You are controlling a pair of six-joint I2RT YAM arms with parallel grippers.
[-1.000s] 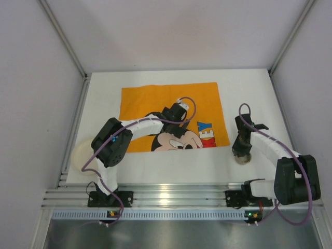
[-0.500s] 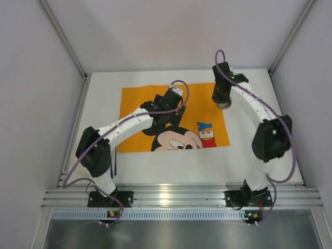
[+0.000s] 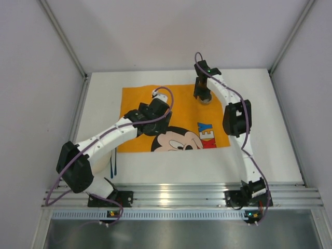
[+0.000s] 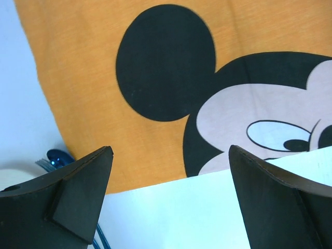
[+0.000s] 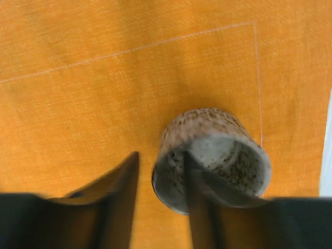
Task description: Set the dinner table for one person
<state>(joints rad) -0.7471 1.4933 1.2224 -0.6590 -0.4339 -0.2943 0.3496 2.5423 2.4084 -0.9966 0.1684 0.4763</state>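
Left hand (image 4: 170, 150): released, held over orange mat (image 4: 78, 78) | Right hand (image 5: 161, 158): speckled cup (image 5: 218, 150) just released, over mat

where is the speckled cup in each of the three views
Top external: the speckled cup is upper centre, over the far right corner area of the orange Mickey Mouse mat.
Left wrist: not in it.
Right wrist: centre right, its wall loose between the right tool's opening fingers, one finger inside and one outside.
Shared landmark: the orange mat, which shows in all three views.
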